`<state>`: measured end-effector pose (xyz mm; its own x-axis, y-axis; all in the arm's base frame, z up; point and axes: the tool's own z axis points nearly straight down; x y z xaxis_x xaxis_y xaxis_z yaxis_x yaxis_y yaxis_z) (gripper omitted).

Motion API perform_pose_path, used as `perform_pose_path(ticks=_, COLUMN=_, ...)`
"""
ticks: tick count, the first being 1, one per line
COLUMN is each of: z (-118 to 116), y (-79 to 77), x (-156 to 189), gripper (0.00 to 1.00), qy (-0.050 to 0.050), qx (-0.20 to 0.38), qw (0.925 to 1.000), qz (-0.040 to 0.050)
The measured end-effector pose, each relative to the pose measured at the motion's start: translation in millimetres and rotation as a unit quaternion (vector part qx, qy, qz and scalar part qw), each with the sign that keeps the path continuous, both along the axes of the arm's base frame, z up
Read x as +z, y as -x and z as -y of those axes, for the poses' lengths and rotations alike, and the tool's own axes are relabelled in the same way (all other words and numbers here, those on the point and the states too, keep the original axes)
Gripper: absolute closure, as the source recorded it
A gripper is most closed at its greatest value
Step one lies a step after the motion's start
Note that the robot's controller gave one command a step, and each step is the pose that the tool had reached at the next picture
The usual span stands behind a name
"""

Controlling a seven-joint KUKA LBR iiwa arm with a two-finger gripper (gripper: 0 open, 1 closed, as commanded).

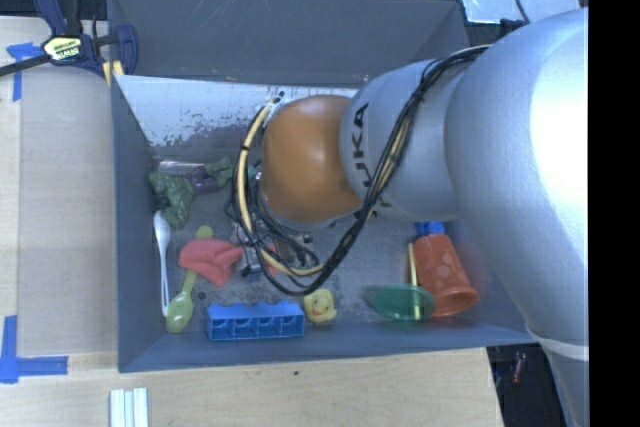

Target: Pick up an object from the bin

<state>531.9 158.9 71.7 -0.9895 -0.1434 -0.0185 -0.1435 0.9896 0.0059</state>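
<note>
Arm [480, 145] covers bin [300, 35] ctr; blue block in full view.

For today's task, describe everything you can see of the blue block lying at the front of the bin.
The blue block is a long rectangular brick, plastic by its look, with a row of square hollows along its upper face. It lies flat on the floor of the bin, lengthwise against the near wall, left of centre. A small yellow toy sits at its right end, seemingly touching it. A green spoon lies just off its left end.

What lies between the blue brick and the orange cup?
In the camera view, a small yellow toy sits beside the blue brick, then a translucent green piece lies against the orange cup.
</note>
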Motion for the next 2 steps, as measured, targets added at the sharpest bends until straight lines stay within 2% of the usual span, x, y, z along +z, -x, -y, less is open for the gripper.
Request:
perform_pose_path(ticks=1, z=-3, y=-19.1, x=71, gripper=1.00, qy=0.001, qx=0.019, qw=0.9998, qz=-0.0011)
perform_pose_path(ticks=2, z=-26, y=-10.7, x=161, gripper=1.00, qy=0.002, qx=0.058, qw=0.9983, qz=-0.0051)
